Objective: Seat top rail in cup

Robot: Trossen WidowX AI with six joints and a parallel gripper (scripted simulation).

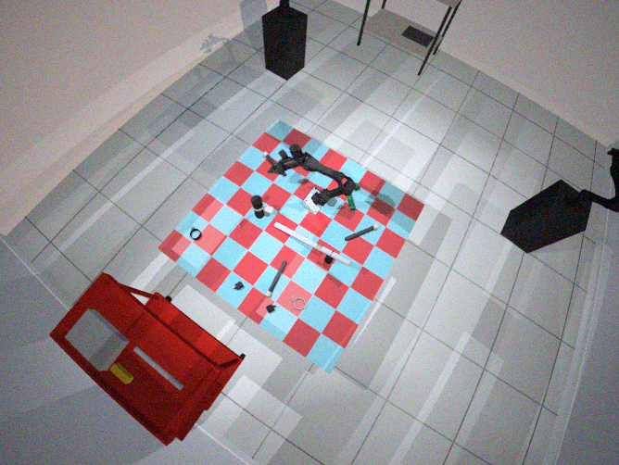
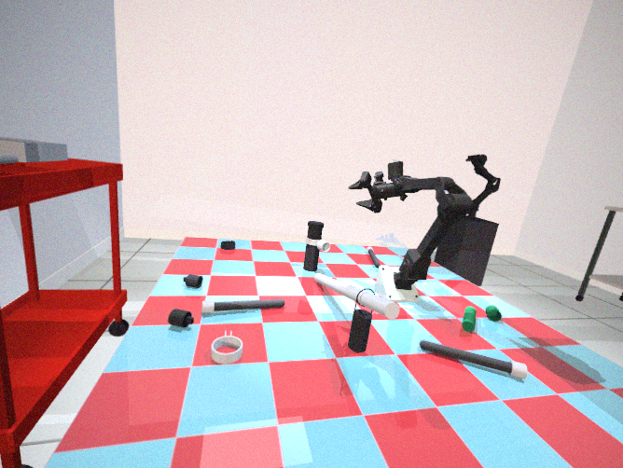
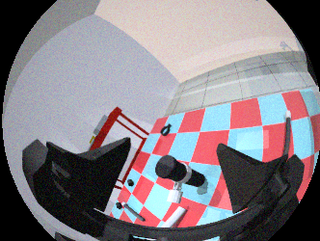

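Observation:
The white top rail [image 1: 300,237] [image 2: 347,290] [image 3: 174,218] passes through the thin loop of the loop cap on the short black post [image 2: 359,331]. Its far end is apart from the white rail-end cup [image 1: 268,209] [image 2: 325,246] [image 3: 174,195] and looks lower than it. The cup hangs on the white brace band [image 2: 312,242] around the upper part of the big black post [image 1: 258,206] [image 2: 311,258], a little below the post cap [image 2: 315,224] [image 3: 166,166]. My gripper [image 2: 353,195] [image 3: 175,145] is open and empty, high above the mat and well clear of the rail.
Dark rods with white tips [image 1: 360,232] [image 2: 243,305] lie around the rail. A white ring [image 1: 298,303] [image 2: 227,354], a black ring [image 1: 195,233] [image 2: 228,244], small black caps [image 1: 271,308] [image 2: 180,318] and green pieces [image 2: 468,319] also lie there. A red cart [image 1: 150,359] stands beside the mat.

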